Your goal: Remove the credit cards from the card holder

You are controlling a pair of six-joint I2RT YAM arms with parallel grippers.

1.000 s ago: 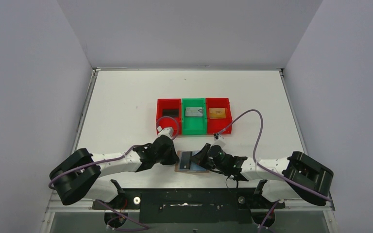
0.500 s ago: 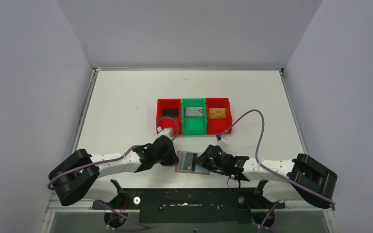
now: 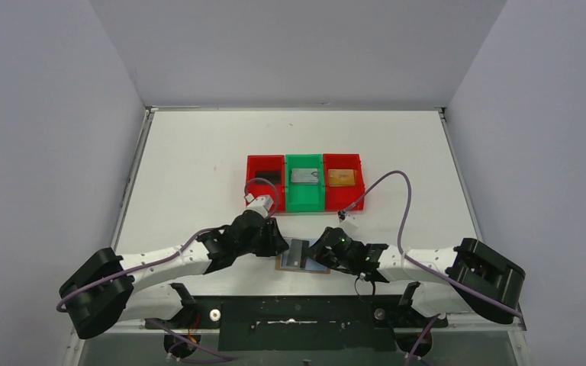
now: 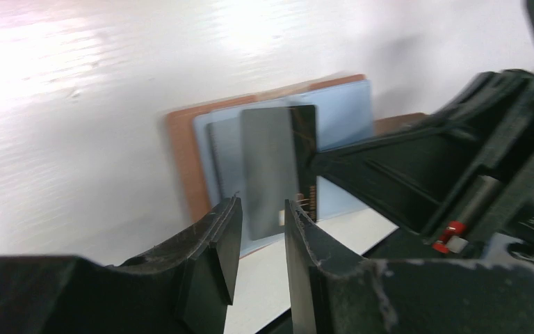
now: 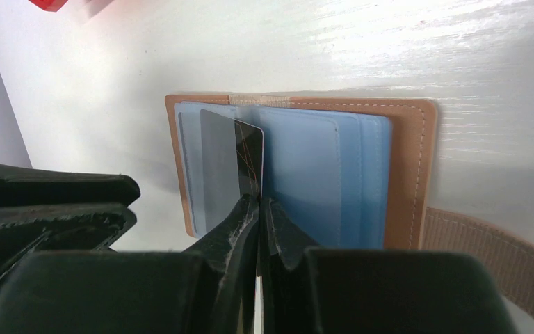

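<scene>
The card holder [image 3: 282,264] lies open near the front edge, tan leather with pale blue pockets [image 5: 320,167]. My right gripper [image 5: 259,202] is shut on a black credit card [image 5: 229,156] and holds it by its near edge, over the wallet's left half. The card also shows in the top view [image 3: 297,253] and the left wrist view [image 4: 278,167]. My left gripper [image 4: 261,209] is open, its jaws just short of the card's near corner, not touching it. In the top view the left gripper [image 3: 278,244] sits left of the card, and the right gripper [image 3: 317,252] right of it.
Three bins stand in a row behind the wallet: a red one [image 3: 252,183] with a black card [image 3: 267,176], a green one [image 3: 304,200] with a silver card [image 3: 304,176], a red one [image 3: 359,183] with a gold card [image 3: 341,177]. The wallet's strap [image 5: 487,243] trails right.
My left gripper has moved right, closer to the card. The right gripper keeps its grip on the black card over the wallet.
</scene>
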